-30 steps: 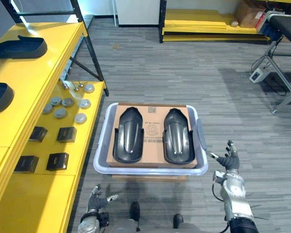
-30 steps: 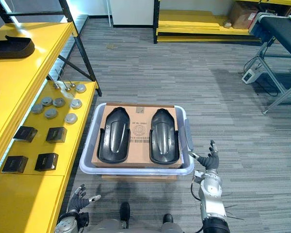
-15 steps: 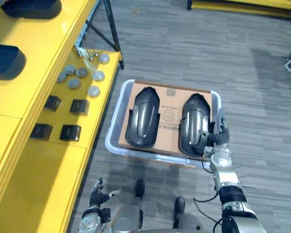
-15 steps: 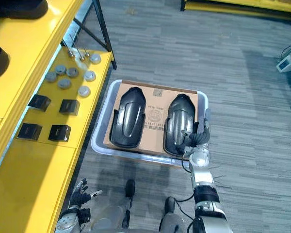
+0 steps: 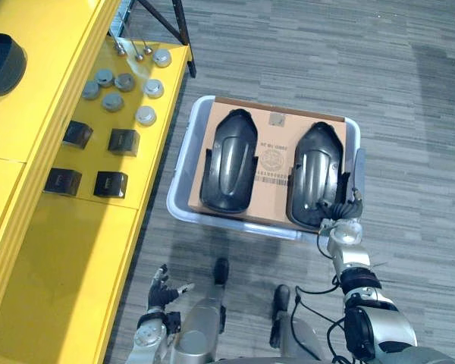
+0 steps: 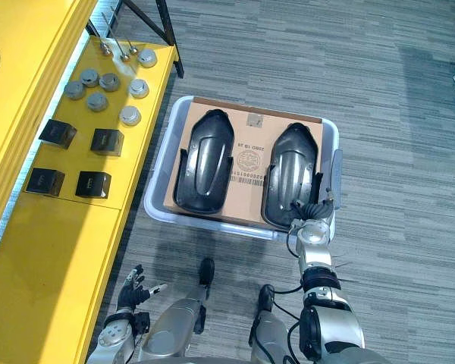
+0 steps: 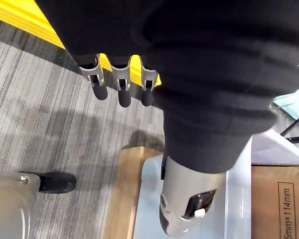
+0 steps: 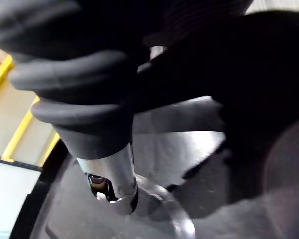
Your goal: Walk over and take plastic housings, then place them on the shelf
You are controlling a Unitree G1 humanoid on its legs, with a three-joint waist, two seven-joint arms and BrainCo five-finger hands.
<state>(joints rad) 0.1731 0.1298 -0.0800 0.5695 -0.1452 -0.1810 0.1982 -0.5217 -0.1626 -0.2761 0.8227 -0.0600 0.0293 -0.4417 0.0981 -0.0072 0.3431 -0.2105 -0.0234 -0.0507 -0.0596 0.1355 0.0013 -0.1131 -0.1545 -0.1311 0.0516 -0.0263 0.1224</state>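
Observation:
Two black plastic housings lie side by side on a cardboard sheet [image 5: 271, 163] in a grey bin [image 5: 183, 163] on the floor. The left housing [image 5: 227, 161] is untouched. My right hand [image 5: 341, 231] is at the near right end of the right housing [image 5: 315, 173], against its edge; its grip is hidden. In the right wrist view the dark housing [image 8: 269, 164] is very close. My left hand [image 5: 162, 290] hangs low beside the shelf, open and holding nothing, with straight fingers [image 7: 120, 87] in its wrist view.
A yellow shelf [image 5: 30, 250] runs along the left, with small black boxes [image 5: 123, 142] and metal discs [image 5: 114, 83] on its lower level. Another dark housing [image 5: 0, 61] lies on the upper level. The bin stands on a wooden board [image 7: 122, 189].
The camera has tilted down and come closer to the bin. My right hand has moved from beside the bin's near right corner onto the right housing's near end. The left hand stays low.

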